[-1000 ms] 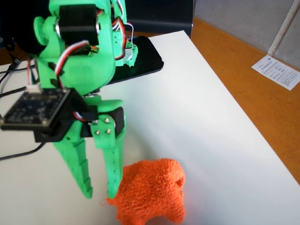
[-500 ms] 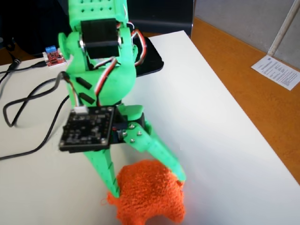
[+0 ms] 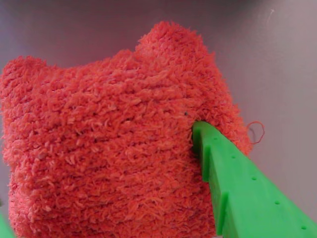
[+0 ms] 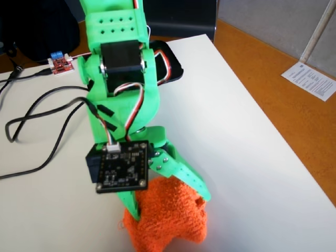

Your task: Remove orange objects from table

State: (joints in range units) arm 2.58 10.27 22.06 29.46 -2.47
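Bright green printed arm [image 4: 122, 79], black servo, red/white/black wires, black cam board.

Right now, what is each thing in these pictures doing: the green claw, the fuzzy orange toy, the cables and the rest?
Gripper: open around the orange plush, a finger on either side.
Orange plush: on the table, between the fingers.
Table: white, holding plush and cables.
Black cables: lying slack and looped.
Red circuit board: at the far edge, wired up.
Paper sheet: flat on the floor.

Fuzzy knitted orange plush [image 3: 104, 148], smooth green plastic fingers [image 3: 247, 193], matte table [image 4: 236, 121].
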